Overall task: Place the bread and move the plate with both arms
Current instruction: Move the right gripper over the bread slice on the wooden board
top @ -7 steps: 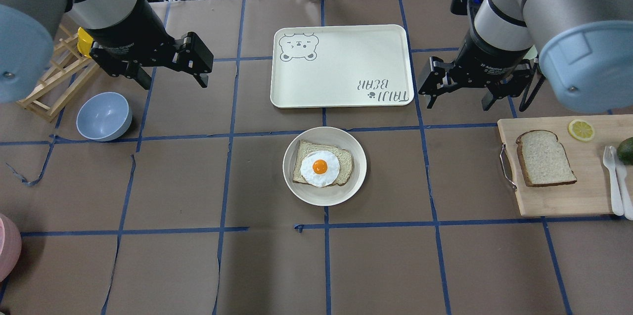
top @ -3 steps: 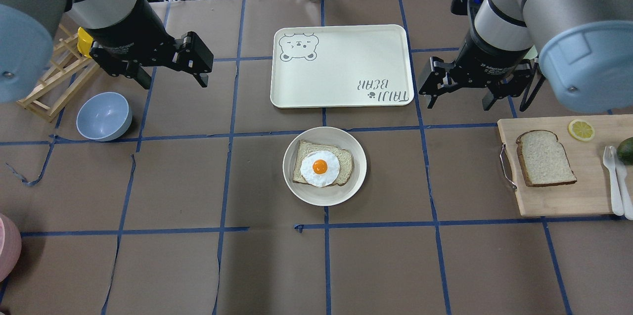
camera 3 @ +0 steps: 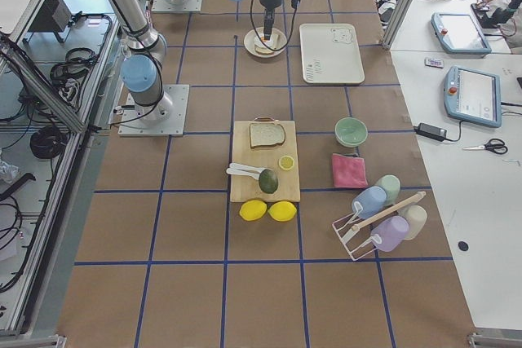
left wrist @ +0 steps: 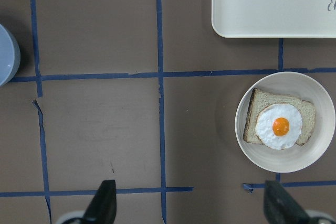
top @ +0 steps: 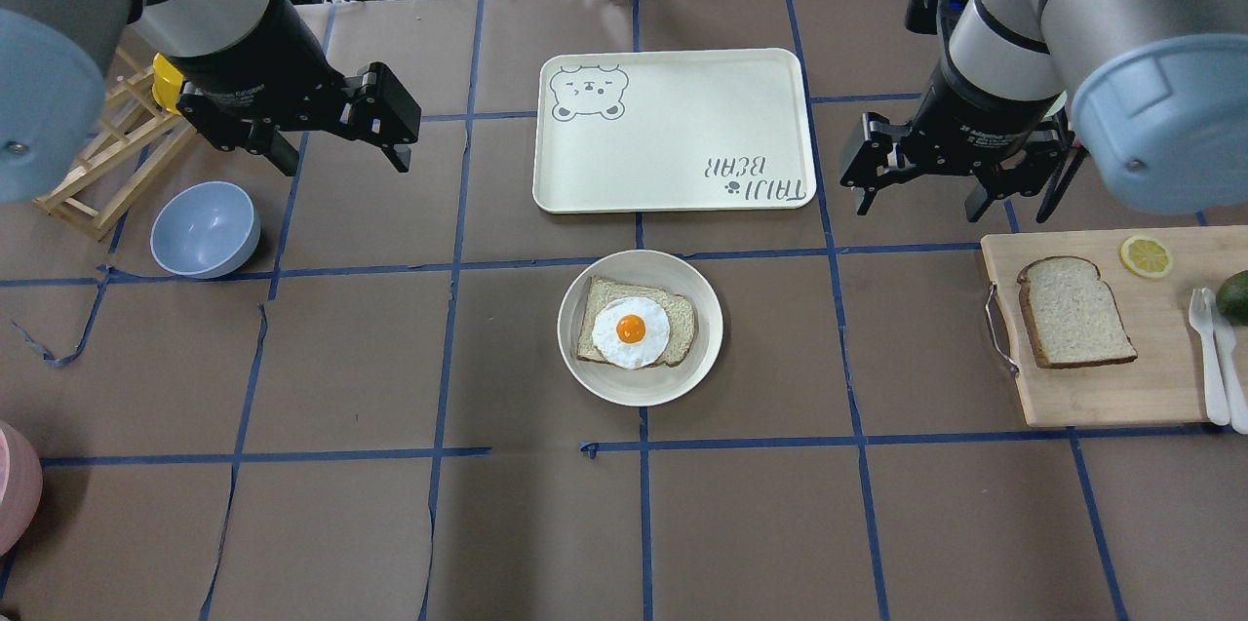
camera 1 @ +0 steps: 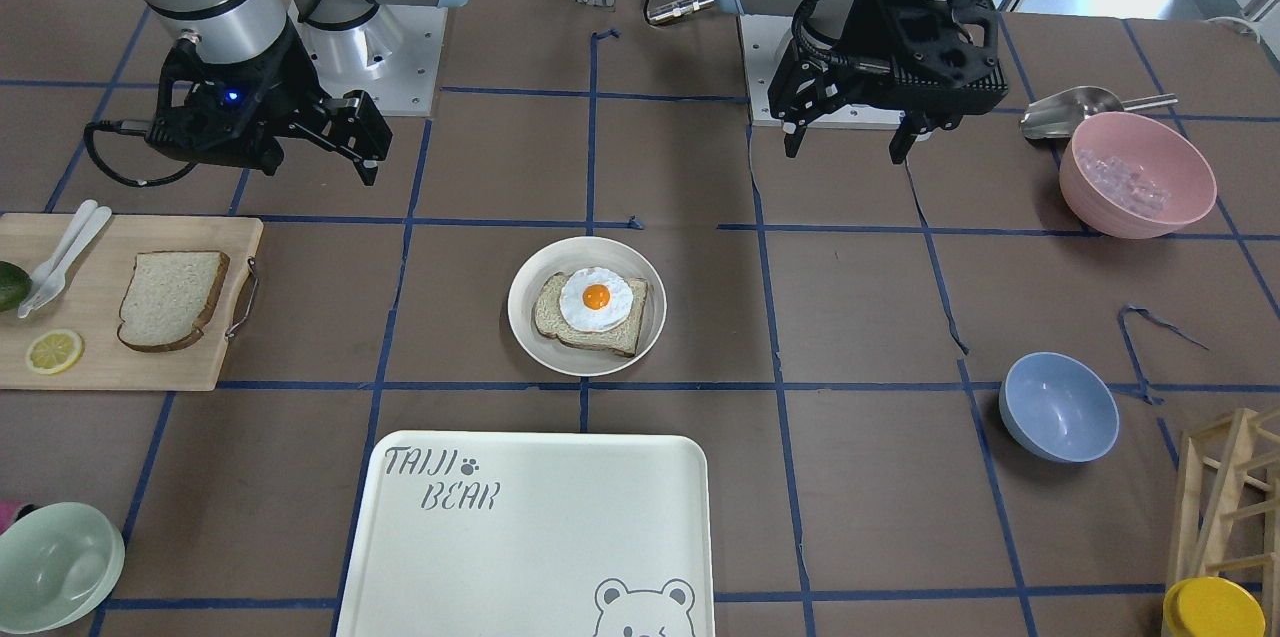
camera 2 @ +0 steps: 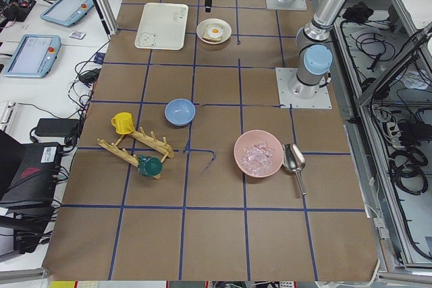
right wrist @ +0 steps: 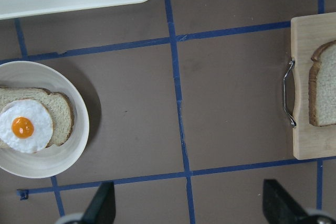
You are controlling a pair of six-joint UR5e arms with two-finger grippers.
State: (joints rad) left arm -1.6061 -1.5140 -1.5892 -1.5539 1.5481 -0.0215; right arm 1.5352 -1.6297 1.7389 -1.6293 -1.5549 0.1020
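The bread point(top: 1075, 311) lies flat on a wooden cutting board at the right; it also shows in the front view point(camera 1: 170, 299) and at the edge of the right wrist view point(right wrist: 323, 85). The round cream plate point(top: 639, 389) sits mid-table and holds a smaller slice topped with a fried egg point(top: 631, 330). My right gripper point(top: 918, 210) is open and empty, above the table behind the board's left end. My left gripper point(top: 343, 161) is open and empty, far left of the plate. Both wrist views show the plate point(left wrist: 286, 162) point(right wrist: 47, 165) off to one side of the wide-open jaws.
The large TAIJI BEAR tray point(top: 673, 129) lies behind the plate. The cutting board point(top: 1102, 397) also carries a lemon slice point(top: 1146, 255), white cutlery point(top: 1214, 358) and an avocado point(top: 1234, 294). A blue bowl point(top: 205, 229) and a wooden rack point(top: 107, 163) stand at the left.
My right gripper has shifted a little to the right and nearer the cutting board, still open. The left arm, bread and plate have not moved.
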